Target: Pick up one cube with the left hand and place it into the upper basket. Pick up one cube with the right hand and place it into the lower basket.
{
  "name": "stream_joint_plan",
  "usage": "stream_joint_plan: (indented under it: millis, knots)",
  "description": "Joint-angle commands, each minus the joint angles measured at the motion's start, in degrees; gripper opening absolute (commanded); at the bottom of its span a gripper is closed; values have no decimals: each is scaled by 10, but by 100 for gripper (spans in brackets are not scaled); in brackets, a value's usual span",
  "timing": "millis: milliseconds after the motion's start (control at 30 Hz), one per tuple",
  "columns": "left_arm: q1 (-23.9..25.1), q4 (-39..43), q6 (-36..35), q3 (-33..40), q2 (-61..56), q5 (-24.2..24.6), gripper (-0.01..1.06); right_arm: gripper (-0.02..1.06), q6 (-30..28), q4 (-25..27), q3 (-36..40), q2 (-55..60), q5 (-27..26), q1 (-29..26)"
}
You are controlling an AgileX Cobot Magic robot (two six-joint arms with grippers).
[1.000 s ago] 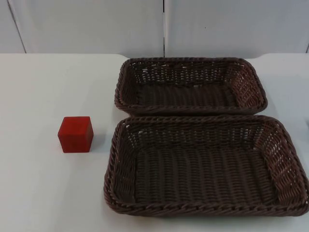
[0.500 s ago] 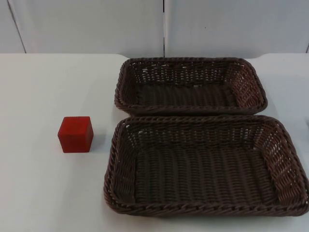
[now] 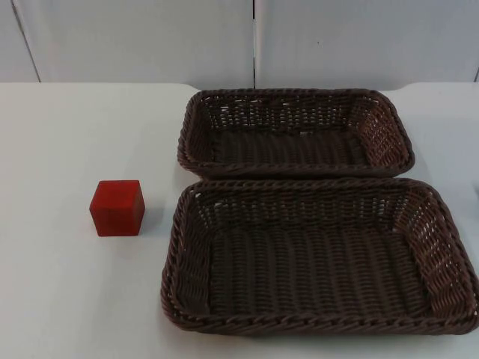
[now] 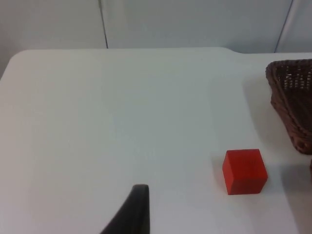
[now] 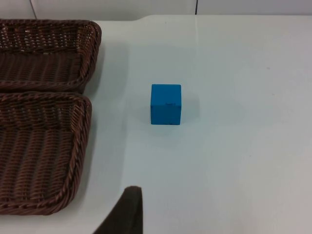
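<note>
Red cube (image 3: pixel 117 208) left of two empty brown baskets (image 3: pixel 296 133); blue cube (image 5: pixel 165 104) right.

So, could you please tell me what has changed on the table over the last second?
Nothing has visibly changed. The red cube sits on the table left of the lower basket, and both the lower and the upper basket hold nothing.

A plain red cube (image 3: pixel 117 208) sits on the white bench (image 3: pixel 67 134), a plain blue cube (image 5: pixel 165 104) on that same white, both the upper basket (image 3: pixel 296 170) and the lower basket (image 3: pixel 314 323) in dark brown wicker weave, grey partition wall (image 3: pixel 135 37) behind.
</note>
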Motion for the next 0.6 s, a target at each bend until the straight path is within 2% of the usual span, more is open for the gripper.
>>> stream_joint_plan:
  millis: [0,233,367,400,500,567]
  knots:
    - [-1,-9,2,-19,20,-11,105,105,-5,0,2,-2,-1,-4]
    - [-1,-14,7,-93,96,-9,105,105,-5,0,2,-2,-1,-4]
    - [-1,-62,63,-162,189,14,105,105,-5,0,2,-2,-1,-4]
    - [-1,-62,63,-162,189,14,105,105,-5,0,2,-2,-1,-4]
    - [-1,-117,130,-196,246,23,105,105,-5,0,2,-2,-1,-4]
    - [-1,-132,138,-204,262,25,105,105,-5,0,2,-2,-1,-4]
